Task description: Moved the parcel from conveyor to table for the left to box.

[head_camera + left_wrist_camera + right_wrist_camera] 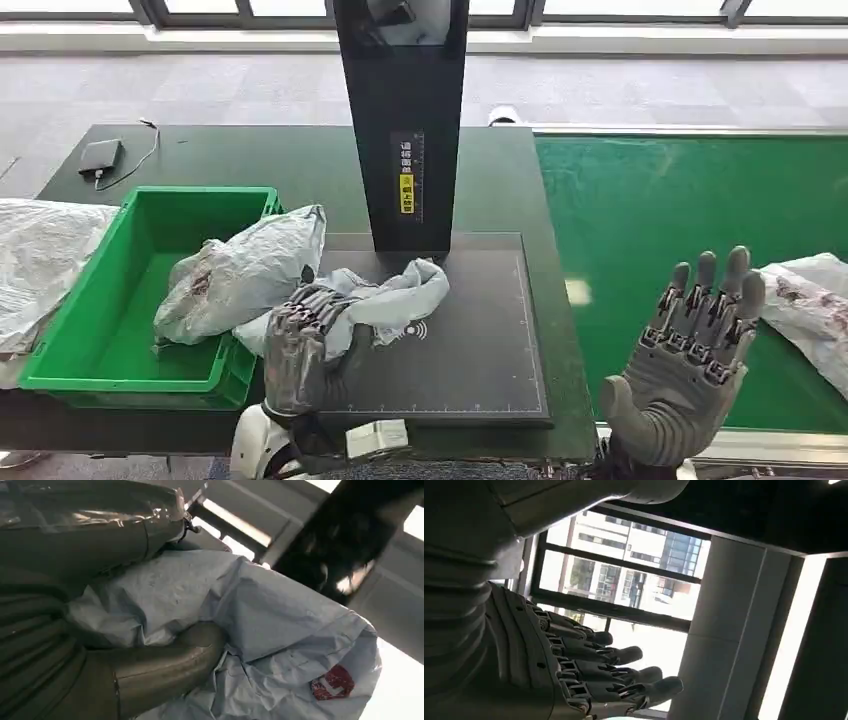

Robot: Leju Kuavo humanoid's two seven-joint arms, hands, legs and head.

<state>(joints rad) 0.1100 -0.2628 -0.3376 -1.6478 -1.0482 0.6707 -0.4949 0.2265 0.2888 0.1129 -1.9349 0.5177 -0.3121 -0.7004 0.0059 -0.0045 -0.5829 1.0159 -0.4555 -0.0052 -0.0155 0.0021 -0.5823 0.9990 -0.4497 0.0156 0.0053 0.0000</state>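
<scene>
A dark table sits beside a green conveyor. The left hand grips the grey parcel on the black scanner pad, apparently mid-transfer; next it must swing to the green box. The right hand hovers, fingers spread, holding nothing.

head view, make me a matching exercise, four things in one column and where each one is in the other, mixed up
Things:
1. left hand
2. right hand
3. green bin
4. small black box

Places or states:
A. far left corner of the table, cable attached
B. raised over the conveyor edge, fingers spread, holding nothing
C. left side of the table, a grey bag draped over its rim
D. on the black mat, gripping a grey bag

Pairs: 1-D, 2-B, 3-C, 4-A
</scene>
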